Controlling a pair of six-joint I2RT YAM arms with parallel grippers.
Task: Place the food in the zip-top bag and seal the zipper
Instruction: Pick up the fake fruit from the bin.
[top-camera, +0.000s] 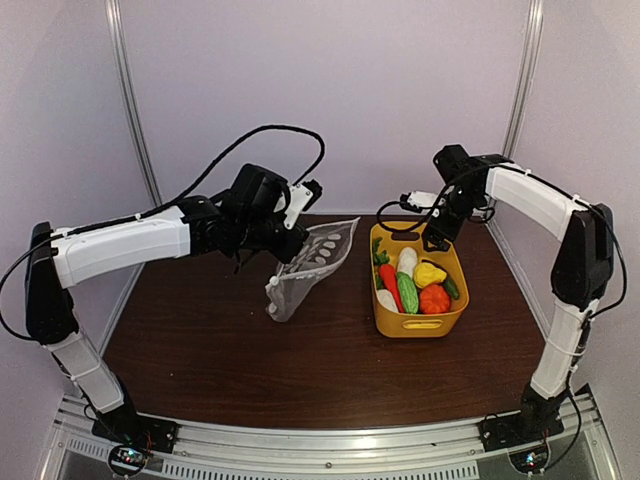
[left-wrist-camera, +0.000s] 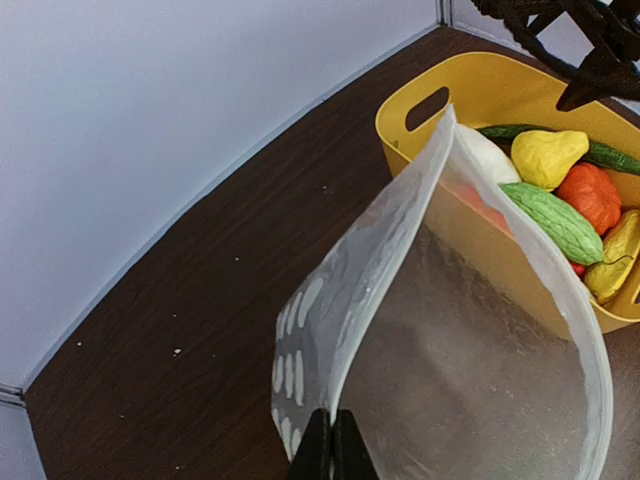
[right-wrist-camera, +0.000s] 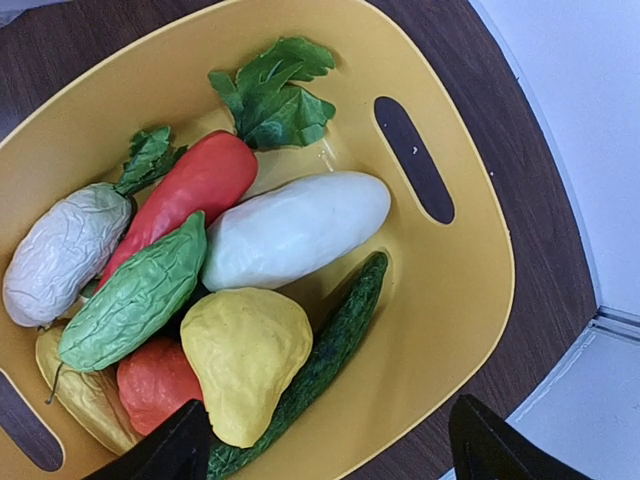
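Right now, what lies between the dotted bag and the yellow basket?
Nothing: only bare brown table separates the bag from the basket, clearest in the top view.

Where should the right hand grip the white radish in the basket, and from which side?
Probably across its width, from straight above, toward the end nearer the handle slot. The white radish lies flat on top, and that half has bare basket beside it, whereas the red piece and green bumpy piece crowd the other end. The right hand hangs open overhead.

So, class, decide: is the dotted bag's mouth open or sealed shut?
Open. In the left wrist view the zip-top bag has its two rims spread wide apart, with the left gripper pinching one rim.
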